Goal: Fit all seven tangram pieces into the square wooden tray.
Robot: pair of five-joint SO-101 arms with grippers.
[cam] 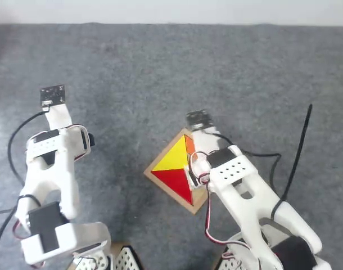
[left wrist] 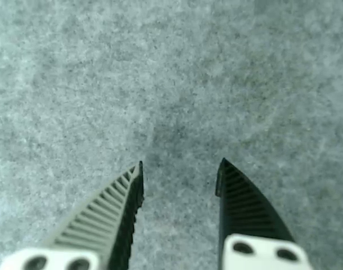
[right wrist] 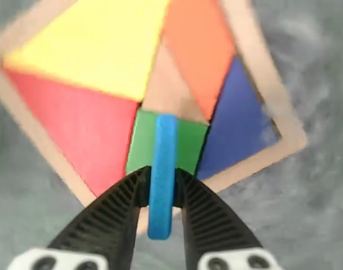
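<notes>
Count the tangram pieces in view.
6. In the tray: yellow piece, red piece, orange piece, dark blue piece, green piece. The light blue piece sits in the right gripper. Others may be hidden.

The table (cam: 160, 73) is covered in a mottled grey, felt-like cloth that runs up to a pale strip at the far side. The square wooden tray (cam: 165, 186) lies flat on it, right of the middle, turned so that one corner points to the far side and one to the near side. Right of the tray a thin black cable (cam: 298, 157) crosses the cloth; whether it touches the cloth cannot be told
</notes>
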